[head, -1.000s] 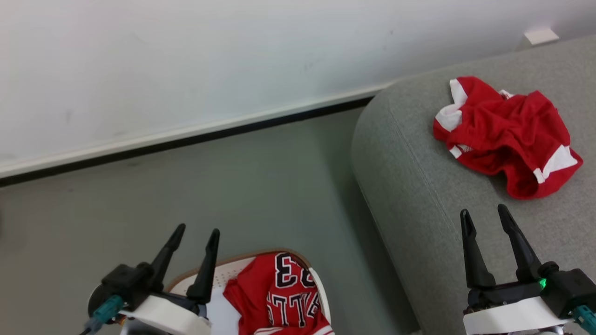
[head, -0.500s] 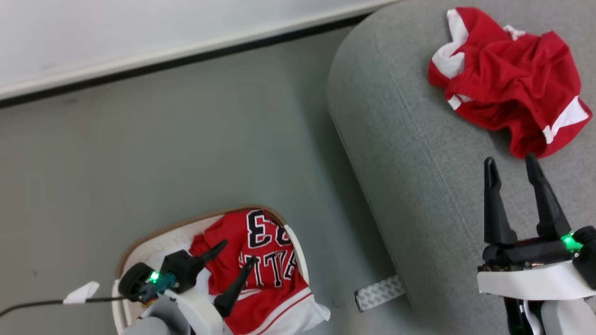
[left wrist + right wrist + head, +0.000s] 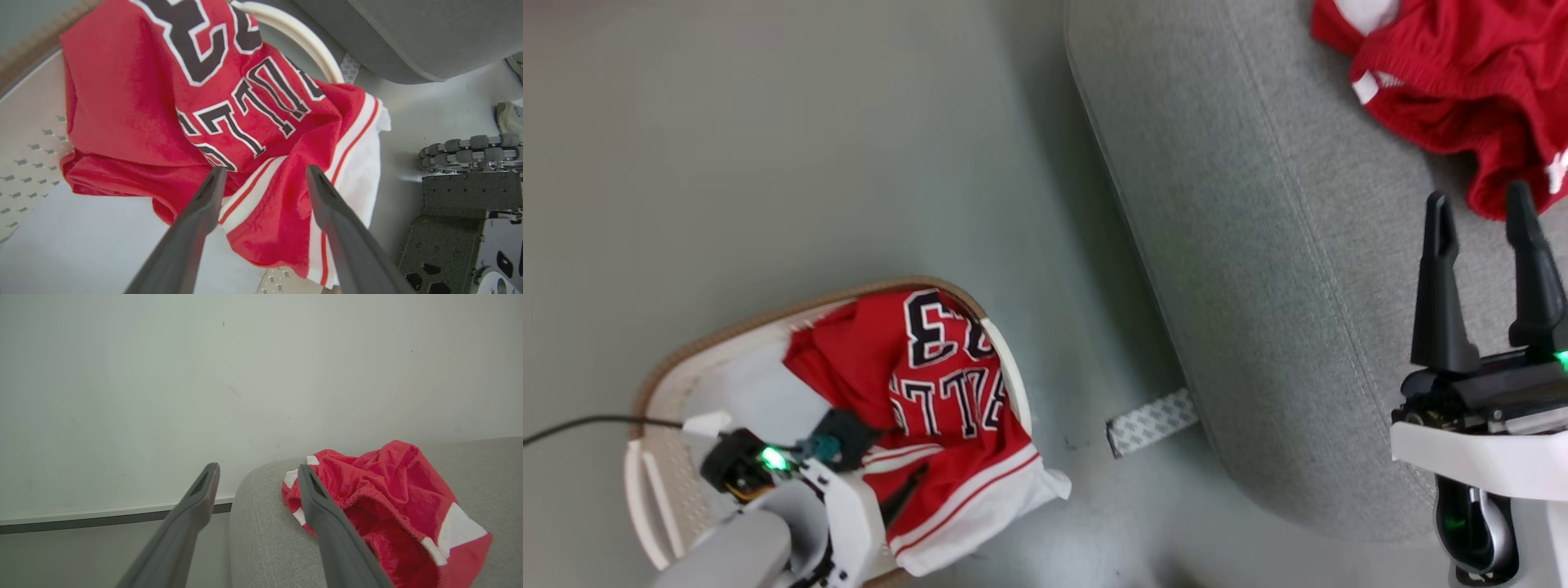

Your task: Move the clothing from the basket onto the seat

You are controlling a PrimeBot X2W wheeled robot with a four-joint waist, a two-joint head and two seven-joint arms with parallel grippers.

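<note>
A red jersey (image 3: pixel 931 392) with black, white-edged letters and numbers lies crumpled in the white basket (image 3: pixel 768 313), its white-trimmed hem hanging over the near rim. My left gripper (image 3: pixel 265 173) is open and points down into the basket, its fingertips just above the jersey's (image 3: pixel 163 102) striped hem. A second red garment (image 3: pixel 1462 73) lies on the grey seat (image 3: pixel 1258 245). My right gripper (image 3: pixel 1478 198) hangs open over the seat, just short of that garment (image 3: pixel 388 490), with nothing between its fingers.
The basket's bottom is pale blue-white. A patterned strip (image 3: pixel 1152 420) lies on the grey floor (image 3: pixel 768 163) between basket and seat. A black cable (image 3: pixel 588 423) runs off left. My wheeled base (image 3: pixel 466 151) stands right of the basket. A pale wall (image 3: pixel 122 396) rises behind the seat.
The head camera has tilted down, so the whole picture shifted up. My left gripper has dropped from beside the basket into it, over the jersey. The right gripper stays open.
</note>
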